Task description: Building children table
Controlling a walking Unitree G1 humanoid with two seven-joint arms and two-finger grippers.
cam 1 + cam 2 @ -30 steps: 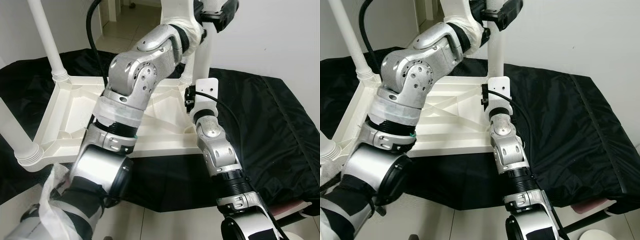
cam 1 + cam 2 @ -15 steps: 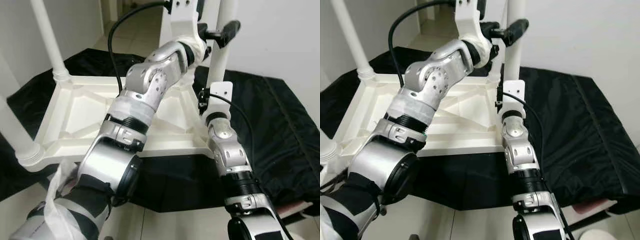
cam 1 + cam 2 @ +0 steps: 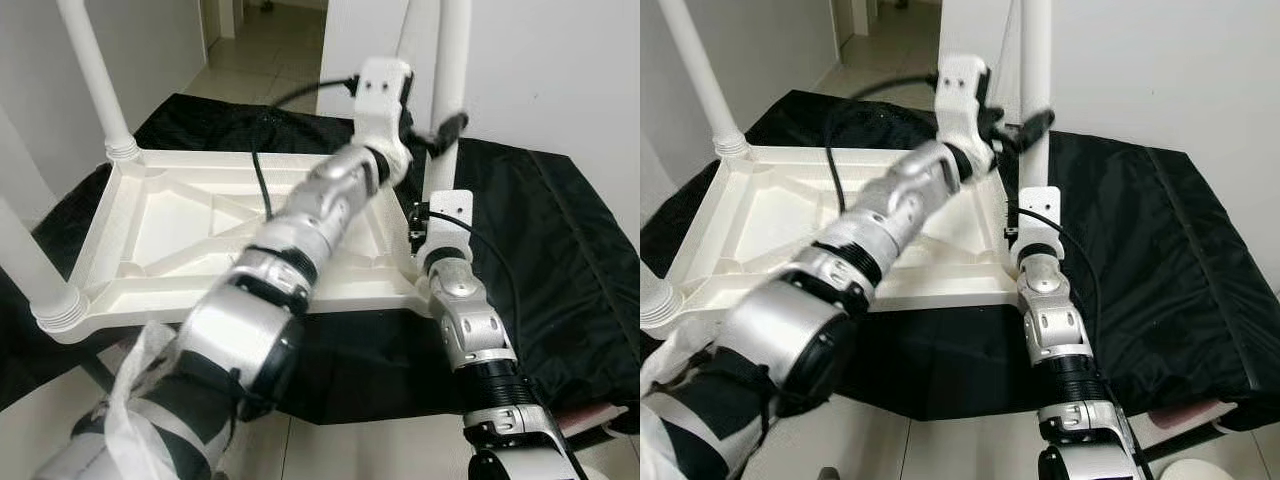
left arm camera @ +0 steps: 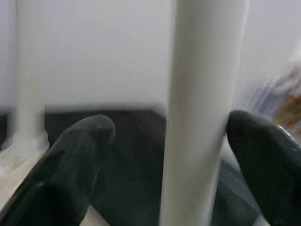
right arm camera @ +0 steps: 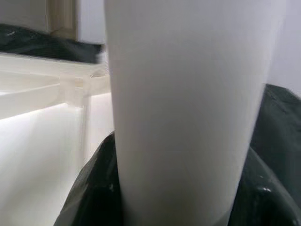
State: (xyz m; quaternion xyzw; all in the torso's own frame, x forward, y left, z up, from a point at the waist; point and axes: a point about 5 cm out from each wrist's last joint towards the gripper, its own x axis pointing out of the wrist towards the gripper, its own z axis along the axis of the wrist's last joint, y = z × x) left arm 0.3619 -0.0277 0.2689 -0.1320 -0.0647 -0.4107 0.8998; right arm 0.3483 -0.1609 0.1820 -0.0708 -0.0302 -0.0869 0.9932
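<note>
A white plastic table top (image 3: 180,215) lies upside down on a black cloth. The near right leg (image 3: 450,60) is held upright near its corner. My left arm reaches across the top, and my left gripper (image 4: 171,122) is open around this leg at mid height; one black finger (image 4: 80,155) stands clear of it and the other (image 4: 263,160) is close beside it. My right gripper (image 5: 183,197) is shut on the same leg (image 5: 188,94) low down, just above the corner socket, behind its white wrist mount (image 3: 443,212).
Three more legs stand in the top: one at the far left corner (image 3: 95,70), one at the near left corner (image 3: 30,260), one at the far right corner. The black cloth (image 3: 560,250) spreads wide to the right. Tiled floor (image 3: 350,440) lies in front, and a white wall rises behind.
My left arm has stretched out and its gripper has come lower along the near right leg. The right gripper keeps its hold at the leg's base. The camera has not shifted.
</note>
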